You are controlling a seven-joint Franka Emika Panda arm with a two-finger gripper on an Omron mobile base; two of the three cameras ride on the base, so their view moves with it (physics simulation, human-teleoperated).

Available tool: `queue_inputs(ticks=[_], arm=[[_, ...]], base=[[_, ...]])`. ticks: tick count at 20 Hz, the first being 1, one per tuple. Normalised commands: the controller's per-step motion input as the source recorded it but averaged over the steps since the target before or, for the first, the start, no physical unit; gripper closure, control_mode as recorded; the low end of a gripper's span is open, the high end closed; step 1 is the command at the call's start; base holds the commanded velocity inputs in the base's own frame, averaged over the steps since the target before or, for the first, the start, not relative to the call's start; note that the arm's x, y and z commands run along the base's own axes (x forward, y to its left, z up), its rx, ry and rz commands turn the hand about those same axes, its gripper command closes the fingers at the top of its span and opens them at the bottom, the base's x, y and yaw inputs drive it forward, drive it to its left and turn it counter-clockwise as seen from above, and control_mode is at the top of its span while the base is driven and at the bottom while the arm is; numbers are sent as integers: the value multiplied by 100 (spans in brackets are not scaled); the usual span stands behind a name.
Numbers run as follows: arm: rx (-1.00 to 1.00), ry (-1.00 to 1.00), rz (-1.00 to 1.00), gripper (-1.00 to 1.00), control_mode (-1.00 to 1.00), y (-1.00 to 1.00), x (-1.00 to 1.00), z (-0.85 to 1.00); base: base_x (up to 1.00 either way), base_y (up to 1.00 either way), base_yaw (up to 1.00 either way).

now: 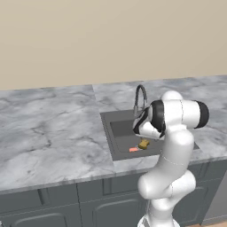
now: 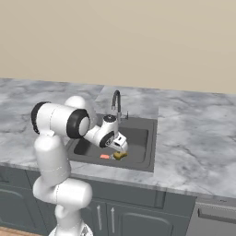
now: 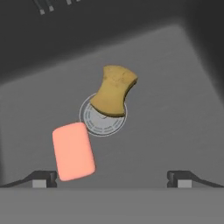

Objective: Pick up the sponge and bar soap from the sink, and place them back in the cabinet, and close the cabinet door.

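The hand (image 3: 112, 178) is held above the sink (image 3: 175, 78), fingers spread wide, nothing gripped. The sponge (image 3: 113, 90) is seen ahead of the fingertips, lying partly over the drain (image 3: 98, 120). The soap (image 3: 73, 151) lies flat just beside it, nearer the left fingertip (image 3: 40, 178), untouched.

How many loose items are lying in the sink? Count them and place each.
2. The sponge lies partly over the round drain; the bar soap lies flat beside it on the sink floor.
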Motion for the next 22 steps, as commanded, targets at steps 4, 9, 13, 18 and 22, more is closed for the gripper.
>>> queue_inputs(ticks=[4, 9, 13, 18, 22], arm=[[0, 0, -2, -100, -100, -5, 13, -20], [0, 0, -1, -100, -100, -3, 14, -19], [0, 0, 0, -100, -100, -4, 17, -18], [0, 0, 0, -100, -100, -7, 18, -17], [0, 0, 0, -100, -100, -4, 19, -18]], base=[[0, 0, 0], [0, 0, 0], [0, 0, 0], [0, 0, 0], [0, 0, 0]])
